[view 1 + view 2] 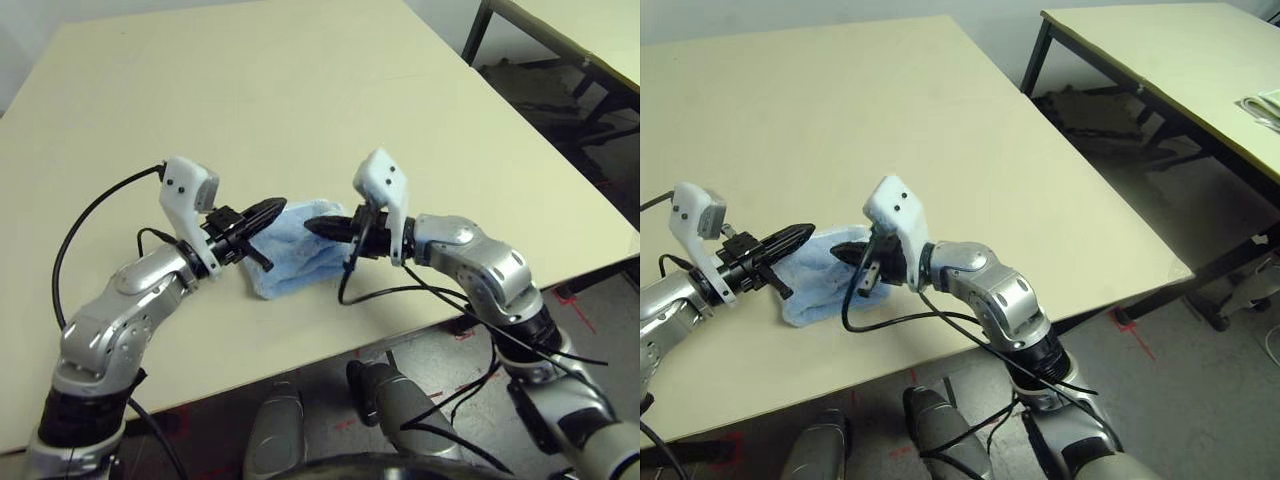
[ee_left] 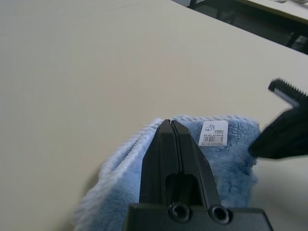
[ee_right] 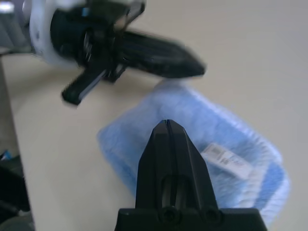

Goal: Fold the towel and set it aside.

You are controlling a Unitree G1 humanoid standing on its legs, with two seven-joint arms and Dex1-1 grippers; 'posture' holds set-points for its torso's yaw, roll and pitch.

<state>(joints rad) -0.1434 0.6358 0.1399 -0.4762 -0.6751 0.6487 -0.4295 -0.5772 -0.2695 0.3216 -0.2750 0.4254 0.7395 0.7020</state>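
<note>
towel point(image 1: 305, 262) is on the table point(image 1: 250, 100), near the robot-side edge, toward 6 o'clock of the tabletop; it lies as a compact, folded-looking bundle, layered edges showing in both wrist views; light blue, paler stitched edging, small white label point(image 2: 213, 133) with printed marks and a barcode on its upper face

left gripper point(image 1: 283, 203): jaws together, nothing visible pinched between them; it comes in from the towel's 9 o'clock side, pointing to about 2 o'clock in the left eye view, tip by the towel's 11 o'clock edge; can't tell if it touches the cloth

right gripper point(image 1: 308, 225): jaws also together, nothing visible between them; it comes in from the 3 o'clock side, pointing to about 9 o'clock, tip over the towel in the left eye view; contact can't be told here either; the two tips are near each other but apart

white wrist mounts point(image 1: 183, 205) sit above both grippers; black cables point(image 1: 370, 297) loop from the right arm at the towel's 4 o'clock; second table point(image 1: 1180, 60) stands off at 2 o'clock, well apart from the towel, some folded material point(image 1: 1265, 108) on it
</note>
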